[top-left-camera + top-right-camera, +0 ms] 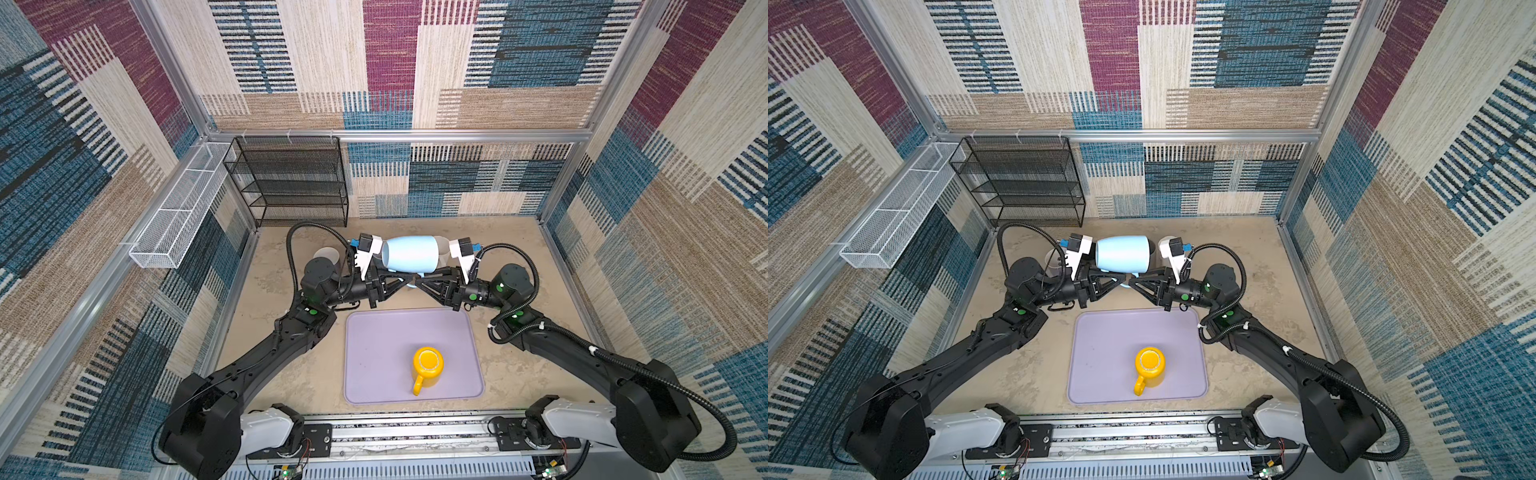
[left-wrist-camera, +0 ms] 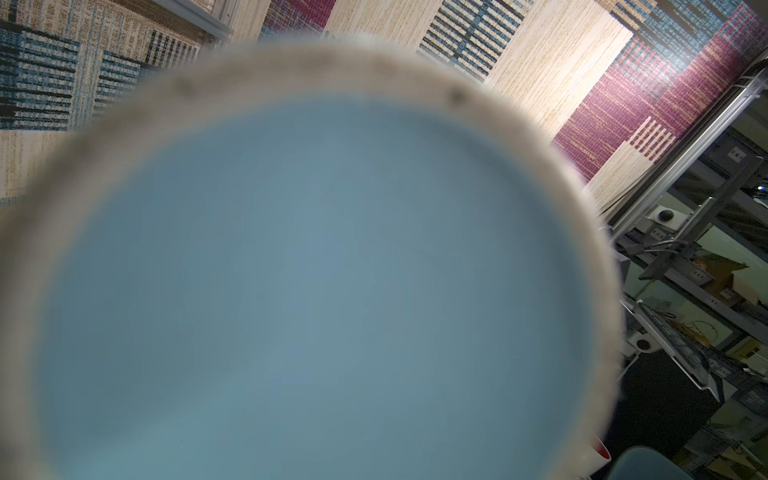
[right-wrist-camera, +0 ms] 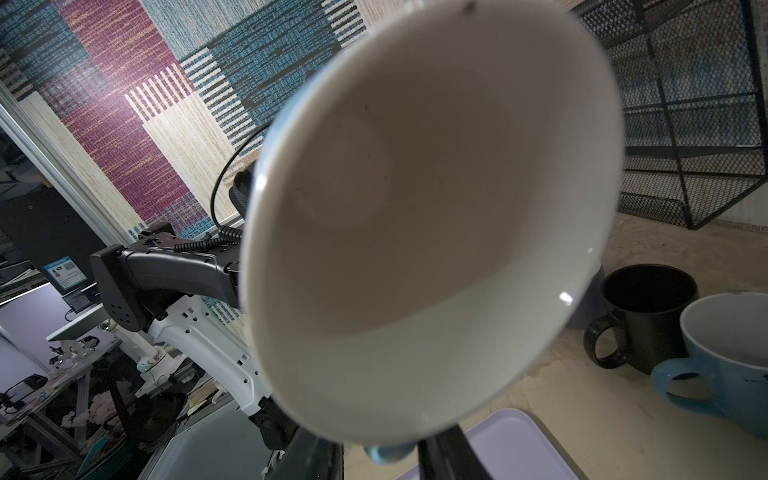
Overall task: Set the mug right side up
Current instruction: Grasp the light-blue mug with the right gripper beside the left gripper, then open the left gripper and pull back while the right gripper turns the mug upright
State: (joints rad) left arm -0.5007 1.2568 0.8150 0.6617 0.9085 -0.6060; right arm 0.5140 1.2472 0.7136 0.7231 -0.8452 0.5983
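A light blue mug [image 1: 411, 253] [image 1: 1123, 253] hangs on its side above the table, behind the tray. Its white inside [image 3: 415, 208] faces the right wrist camera. Its blue base [image 2: 311, 291] fills the left wrist view and hides the left fingers there. In both top views my left gripper [image 1: 405, 281] reaches under the mug, shut at its handle. My right gripper [image 1: 419, 283] [image 3: 384, 461] meets it from the other side. Its black fingers [image 3: 320, 457] stand apart on either side of the handle [image 3: 386, 453], with a gap on one side.
A yellow mug [image 1: 428, 365] sits on the lavender tray [image 1: 374, 332], seemingly base up. A black mug [image 3: 648, 316] and a blue mug [image 3: 727, 365] stand upright on the table. A black mesh rack [image 1: 291, 183] and a white wire basket [image 1: 178, 208] are at the back left.
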